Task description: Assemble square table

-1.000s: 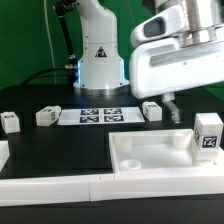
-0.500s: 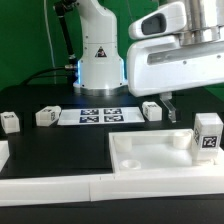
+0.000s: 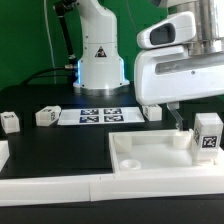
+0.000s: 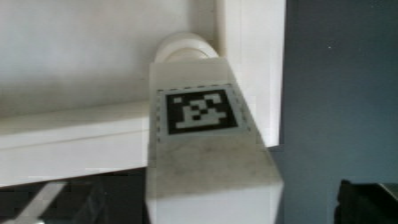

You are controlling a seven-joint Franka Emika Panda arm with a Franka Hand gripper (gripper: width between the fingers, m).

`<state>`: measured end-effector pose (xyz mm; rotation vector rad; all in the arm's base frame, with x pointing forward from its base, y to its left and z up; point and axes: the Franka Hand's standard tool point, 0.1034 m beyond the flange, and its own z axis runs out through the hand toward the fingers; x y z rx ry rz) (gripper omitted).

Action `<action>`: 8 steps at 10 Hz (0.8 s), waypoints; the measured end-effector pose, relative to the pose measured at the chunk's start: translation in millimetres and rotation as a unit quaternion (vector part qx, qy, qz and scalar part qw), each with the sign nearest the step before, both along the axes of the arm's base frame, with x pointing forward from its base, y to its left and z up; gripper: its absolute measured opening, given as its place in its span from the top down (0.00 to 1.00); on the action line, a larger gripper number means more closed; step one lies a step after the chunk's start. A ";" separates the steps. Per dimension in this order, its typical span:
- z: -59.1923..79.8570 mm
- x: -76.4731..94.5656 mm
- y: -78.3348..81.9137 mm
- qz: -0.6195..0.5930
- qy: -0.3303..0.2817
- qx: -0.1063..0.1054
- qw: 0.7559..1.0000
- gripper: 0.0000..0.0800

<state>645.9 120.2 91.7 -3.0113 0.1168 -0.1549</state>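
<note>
The top (image 3: 150, 160), a smooth white plastic square tray with a raised rim, lies on the black table (image 3: 60, 150) at the exterior view's right. A blocky white tagged leg (image 3: 207, 134) stands upright at its right corner. Three more legs (image 3: 46, 116) lie further back. The gripper (image 3: 178, 120) has shifted rightward toward the upright leg and points down, jaws apart, holding nothing.

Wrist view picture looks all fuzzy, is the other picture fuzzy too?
In the wrist view the leg block stands in the middle of the frame and its tag looks soft and grainy; in the exterior view the marker board is blurry too, its tags smeared, with a blue glow on the robot base.
</note>
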 end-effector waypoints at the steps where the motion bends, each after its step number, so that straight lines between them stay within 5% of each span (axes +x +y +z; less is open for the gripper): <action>1: -0.1 0.0 -0.5 -0.002 0.000 0.000 1.000 0.19; 4: -0.1 0.2 -1.8 -0.042 0.005 0.004 0.999 0.63; 8: -0.6 -5.1 -10.2 -0.242 0.003 0.023 0.970 0.63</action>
